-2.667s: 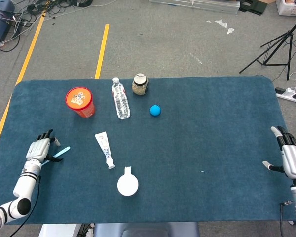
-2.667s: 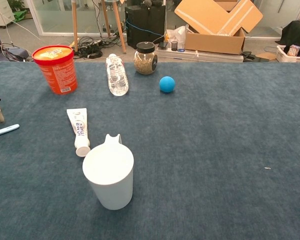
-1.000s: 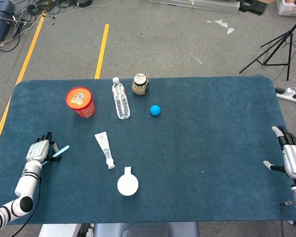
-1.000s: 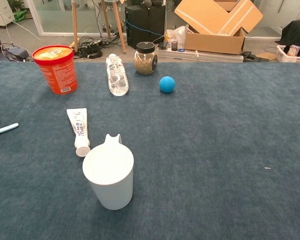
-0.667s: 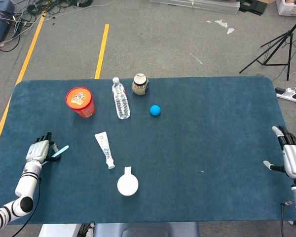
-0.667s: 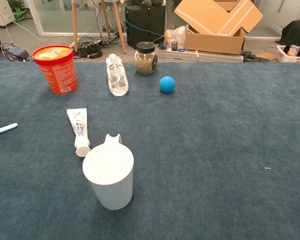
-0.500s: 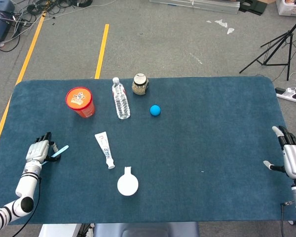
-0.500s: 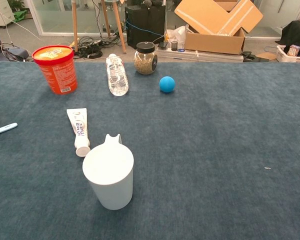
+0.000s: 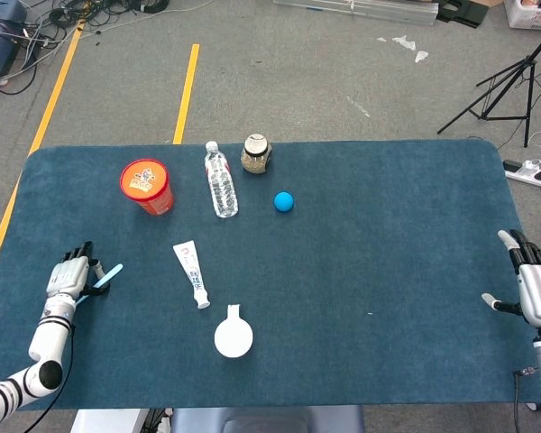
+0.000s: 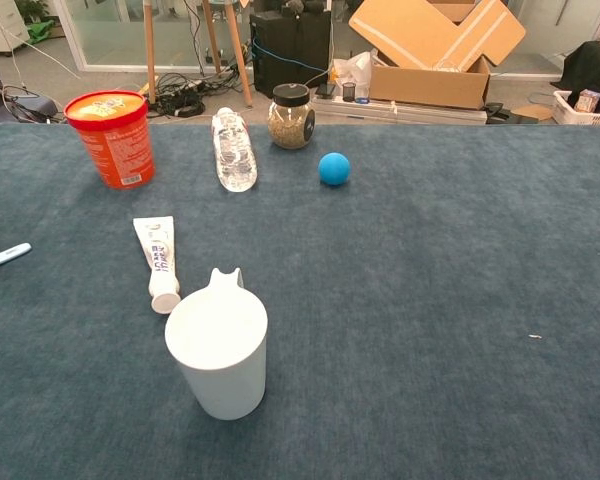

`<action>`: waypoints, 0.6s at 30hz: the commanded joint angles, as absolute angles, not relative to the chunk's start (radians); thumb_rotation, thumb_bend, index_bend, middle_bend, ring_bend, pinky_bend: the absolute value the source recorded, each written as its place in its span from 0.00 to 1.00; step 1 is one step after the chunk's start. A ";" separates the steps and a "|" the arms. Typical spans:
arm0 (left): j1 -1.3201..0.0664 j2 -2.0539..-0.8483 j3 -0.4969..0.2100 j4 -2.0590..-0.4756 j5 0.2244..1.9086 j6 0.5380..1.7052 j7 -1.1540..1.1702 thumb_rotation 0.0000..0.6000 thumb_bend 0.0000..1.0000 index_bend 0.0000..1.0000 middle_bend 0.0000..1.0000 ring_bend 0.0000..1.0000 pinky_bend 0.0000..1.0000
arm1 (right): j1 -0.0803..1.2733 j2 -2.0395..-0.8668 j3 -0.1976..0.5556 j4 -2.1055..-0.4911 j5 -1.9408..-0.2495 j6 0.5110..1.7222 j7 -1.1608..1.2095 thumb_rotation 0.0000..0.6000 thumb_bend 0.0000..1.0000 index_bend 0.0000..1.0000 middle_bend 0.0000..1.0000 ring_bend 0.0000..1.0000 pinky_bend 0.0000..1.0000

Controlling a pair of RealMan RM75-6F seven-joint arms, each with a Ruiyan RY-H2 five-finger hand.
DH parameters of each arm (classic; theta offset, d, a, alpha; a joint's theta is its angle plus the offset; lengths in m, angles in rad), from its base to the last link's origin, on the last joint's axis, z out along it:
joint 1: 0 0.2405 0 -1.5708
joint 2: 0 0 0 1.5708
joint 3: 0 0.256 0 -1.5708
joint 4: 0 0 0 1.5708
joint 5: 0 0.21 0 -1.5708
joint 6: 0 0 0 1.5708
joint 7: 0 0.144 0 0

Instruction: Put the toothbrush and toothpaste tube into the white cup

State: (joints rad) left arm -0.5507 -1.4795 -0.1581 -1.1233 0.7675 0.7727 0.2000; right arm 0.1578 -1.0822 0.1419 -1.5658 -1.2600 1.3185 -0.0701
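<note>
The light blue toothbrush [image 9: 109,274] is at the table's left side, held by my left hand [image 9: 67,280], whose fingers are curled around its handle. In the chest view only the brush's end [image 10: 5,257] shows at the left border, slightly off the cloth. The white toothpaste tube [image 9: 191,272] [image 10: 156,258] lies flat, cap toward the white cup [image 9: 233,336] [image 10: 218,352], which stands upright just in front of it. My right hand [image 9: 533,287] hovers over the table's far right edge with its fingers apart and nothing in it.
A red tub [image 9: 147,186], a lying water bottle [image 9: 221,180], a lidded jar [image 9: 256,153] and a blue ball [image 9: 284,201] line the back of the blue cloth table [image 9: 388,253]. All stand beyond the tube and cup.
My left hand's fingers closed around the toothbrush, which then shifted slightly left and lifted at its free end. The right hand, tube and cup stayed where they were.
</note>
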 commanded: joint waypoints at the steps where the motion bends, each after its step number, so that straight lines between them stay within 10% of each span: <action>1: -0.548 -1.478 -0.159 -1.125 0.770 0.775 0.198 1.00 0.40 0.59 0.00 0.00 0.00 | 0.158 -1.083 0.142 -1.566 -1.260 1.319 -0.070 1.00 0.00 0.12 0.10 0.15 0.57; 18: -0.522 -1.413 -0.172 -1.233 0.816 0.857 0.194 1.00 0.43 0.61 0.00 0.00 0.00 | 0.156 -1.081 0.140 -1.569 -1.267 1.323 -0.068 1.00 0.00 0.12 0.10 0.15 0.57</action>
